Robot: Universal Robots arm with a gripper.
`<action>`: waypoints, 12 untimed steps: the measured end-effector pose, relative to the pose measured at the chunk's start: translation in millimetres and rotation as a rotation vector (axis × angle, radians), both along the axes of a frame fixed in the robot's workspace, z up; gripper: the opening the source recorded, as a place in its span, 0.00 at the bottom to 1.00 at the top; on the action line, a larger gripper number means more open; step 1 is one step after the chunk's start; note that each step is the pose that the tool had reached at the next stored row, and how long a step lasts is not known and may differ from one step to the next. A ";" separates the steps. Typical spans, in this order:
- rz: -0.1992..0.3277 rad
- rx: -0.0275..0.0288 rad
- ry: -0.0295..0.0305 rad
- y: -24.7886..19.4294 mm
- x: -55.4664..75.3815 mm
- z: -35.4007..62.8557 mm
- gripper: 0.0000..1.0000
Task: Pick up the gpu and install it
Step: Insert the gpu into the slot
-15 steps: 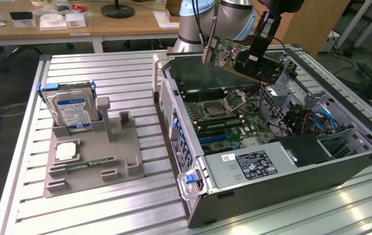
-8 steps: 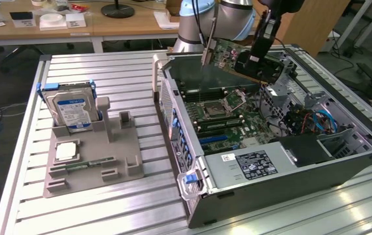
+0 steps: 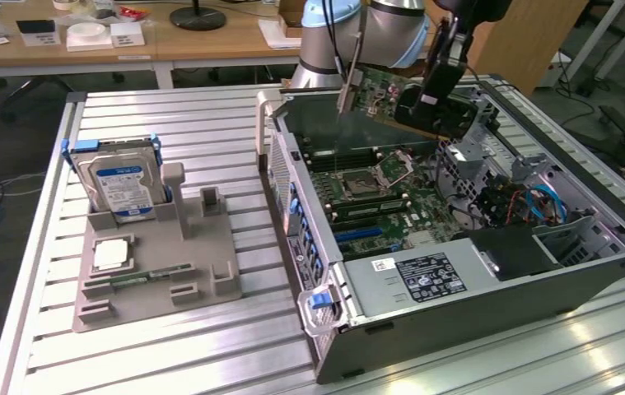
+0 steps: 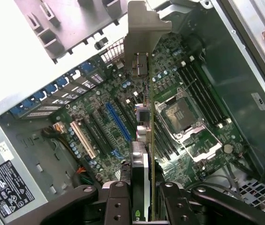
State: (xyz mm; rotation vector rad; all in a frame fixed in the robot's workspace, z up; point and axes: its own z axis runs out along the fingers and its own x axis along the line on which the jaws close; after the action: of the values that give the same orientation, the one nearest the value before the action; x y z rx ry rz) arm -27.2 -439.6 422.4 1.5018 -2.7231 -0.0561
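Note:
My gripper point(image 3: 423, 97) is shut on the gpu point(image 3: 384, 92) and holds it in the air above the far end of the open computer case point(image 3: 576, 280). The card is a green board with a black cooler, and its silver end bracket point(image 3: 347, 82) points to the exterior view's left. In the wrist view the gpu point(image 4: 144, 140) appears edge-on between my fingers point(image 4: 117, 202), with the bracket point(image 4: 139, 33) at its far end. Below it lies the motherboard point(image 4: 99, 108) with a blue expansion slot point(image 4: 118, 124). The card hangs clear of the board.
A grey fixture point(image 3: 213, 284) at the exterior view's left holds a hard drive point(image 3: 125, 185), a memory stick point(image 3: 142, 278) and a square chip point(image 3: 111, 253). Inside the case are the processor socket point(image 3: 361, 179), a power supply point(image 3: 427, 276) and blue cables point(image 3: 538, 202).

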 end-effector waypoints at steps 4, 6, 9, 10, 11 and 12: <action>0.046 -0.0002 0.0001 0.0 0.0 0.0 0.28; 0.071 -0.0001 0.0001 0.0 0.0 0.0 0.28; 0.111 -0.0001 0.0001 0.0 0.0 -0.1 0.28; 0.124 -0.0001 0.0001 0.0 0.0 -0.1 0.28; 0.137 -0.0001 0.0000 0.0 0.1 -0.1 0.28; 0.149 -0.0001 0.0001 0.0 0.1 -0.1 0.28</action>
State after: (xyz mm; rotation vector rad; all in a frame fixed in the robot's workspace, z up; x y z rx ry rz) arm -27.1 -439.6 422.3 1.6994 -2.6012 -0.0522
